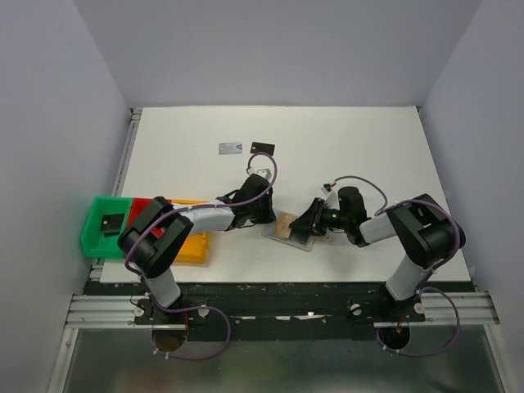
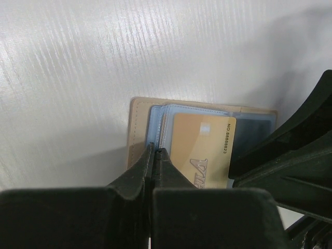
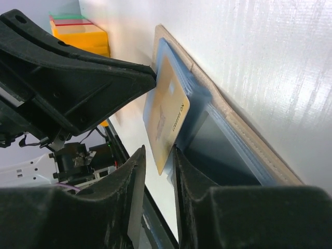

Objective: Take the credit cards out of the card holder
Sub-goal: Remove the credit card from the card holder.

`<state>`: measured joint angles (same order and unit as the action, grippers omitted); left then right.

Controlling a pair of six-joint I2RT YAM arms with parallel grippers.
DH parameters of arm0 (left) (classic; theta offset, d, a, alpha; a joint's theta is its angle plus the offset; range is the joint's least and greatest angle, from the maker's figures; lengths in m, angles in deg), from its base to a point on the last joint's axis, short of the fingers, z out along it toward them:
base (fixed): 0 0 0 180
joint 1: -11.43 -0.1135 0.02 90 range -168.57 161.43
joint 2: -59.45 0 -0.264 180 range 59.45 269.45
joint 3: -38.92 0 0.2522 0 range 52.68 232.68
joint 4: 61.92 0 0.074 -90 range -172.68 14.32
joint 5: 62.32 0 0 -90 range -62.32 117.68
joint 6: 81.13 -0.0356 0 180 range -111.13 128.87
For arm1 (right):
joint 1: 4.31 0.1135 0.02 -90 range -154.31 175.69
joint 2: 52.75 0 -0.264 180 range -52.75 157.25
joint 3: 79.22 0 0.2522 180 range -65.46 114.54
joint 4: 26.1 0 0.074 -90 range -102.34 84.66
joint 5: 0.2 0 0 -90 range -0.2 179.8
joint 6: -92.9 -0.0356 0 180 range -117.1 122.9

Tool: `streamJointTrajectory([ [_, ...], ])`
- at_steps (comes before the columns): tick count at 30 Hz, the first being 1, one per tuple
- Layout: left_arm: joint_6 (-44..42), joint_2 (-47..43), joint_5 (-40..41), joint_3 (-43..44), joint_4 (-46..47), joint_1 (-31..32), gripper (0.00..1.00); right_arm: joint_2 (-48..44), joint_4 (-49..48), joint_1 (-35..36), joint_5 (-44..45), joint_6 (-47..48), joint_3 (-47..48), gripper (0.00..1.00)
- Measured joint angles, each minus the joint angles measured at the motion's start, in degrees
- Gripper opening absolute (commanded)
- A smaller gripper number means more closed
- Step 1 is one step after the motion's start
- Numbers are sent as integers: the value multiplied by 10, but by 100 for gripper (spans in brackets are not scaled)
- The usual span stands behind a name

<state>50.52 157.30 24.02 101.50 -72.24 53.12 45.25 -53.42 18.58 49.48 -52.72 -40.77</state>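
White links of the left arm (image 1: 196,219) rise from the base, fold at the elbow above the bins and then run to the right, low over the white table (image 1: 352,139). In this way the left gripper (image 2: 154,151) comes onto the card holder (image 2: 139,111) from its left side. Its two fingers are closed fully against each other, and their tips rest on the left blue panel, just beside the tan border.

The right arm (image 1: 409,229) is bent the opposite way, with its forearm reaching to the left. The right gripper (image 3: 159,151) points at the holder from the right side. The holder lies open and flat on the table between the two grippers.

An orange-gold card (image 2: 199,145) is partly out of a blue pocket and tilted up from the holder, and its free edge sits between the right fingers. These fingers stand a little apart on either side of it; whether they really press it, I cannot tell.

Along one edge of this card is printed "NO 8888823", as far as I can read. Large slanted letters begin with "VI", and the rest is hidden behind the left fingers.

Farther back a silvery-white card (image 1: 231,148) and a black card (image 1: 263,147) lie flat near each other, well apart from the holder. The dark mark on the silvery one is too small to read. A second black card (image 1: 110,221) lies inside the green bin (image 1: 92,233), which stands with the red bin (image 1: 144,205) and the yellow bin (image 1: 195,250) at the table's left edge.
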Motion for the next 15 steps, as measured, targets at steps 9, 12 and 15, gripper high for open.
streamJointTrajectory([
  [9,0,1,0,0,2,0,0,35,-6,0,-11,-5,7,38],
  [12,0,1,0,0,2,0,0,41,-8,0,-15,-5,13,38],
  [15,0,1,0,0,2,0,0,45,-9,0,-17,-6,16,36],
])
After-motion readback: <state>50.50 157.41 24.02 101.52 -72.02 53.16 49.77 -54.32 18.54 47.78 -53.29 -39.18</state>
